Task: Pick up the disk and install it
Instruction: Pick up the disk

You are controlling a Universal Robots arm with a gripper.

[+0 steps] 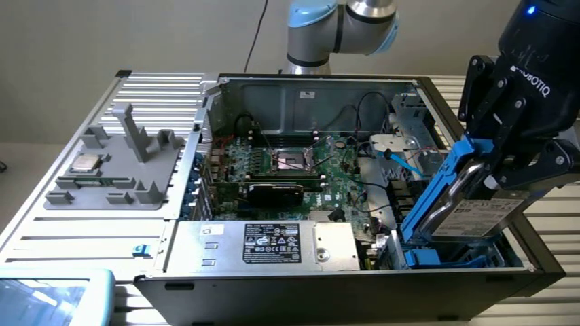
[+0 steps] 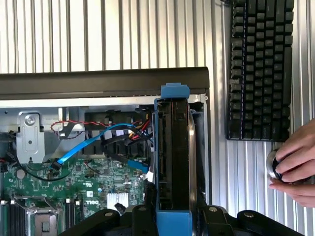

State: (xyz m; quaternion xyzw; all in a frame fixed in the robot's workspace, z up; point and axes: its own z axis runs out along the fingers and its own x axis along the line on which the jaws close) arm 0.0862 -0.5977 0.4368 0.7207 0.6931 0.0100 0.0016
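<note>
Gripper (image 1: 496, 173), nearest the exterior camera at that view's right, is clamped across the thickness of the disk (image 1: 471, 212), a finger on either side; the disk hangs tilted, its upper end leaning toward the exterior view's right, its white label facing the camera and its blue bracket (image 1: 439, 187) running along the edge; its lower end dips into the drive bay (image 1: 430, 258) at the near corner of the open computer case (image 1: 344, 288); just beside that bay, toward the exterior view's left, sits a silver box (image 1: 272, 244) with a black-and-white sticker; behind it lies the green motherboard (image 1: 299, 170); outside the case, on the ribbed metal table (image 1: 54, 231), a grey fixture (image 1: 118, 170) carries a small square silver chip (image 1: 86, 163); farthest back rises the arm (image 1: 340, 27); in the wrist view a black keyboard (image 2: 258, 69) lies on the table beyond the case wall, and a person's hand (image 2: 298, 164) rests on a small round object near it.
</note>
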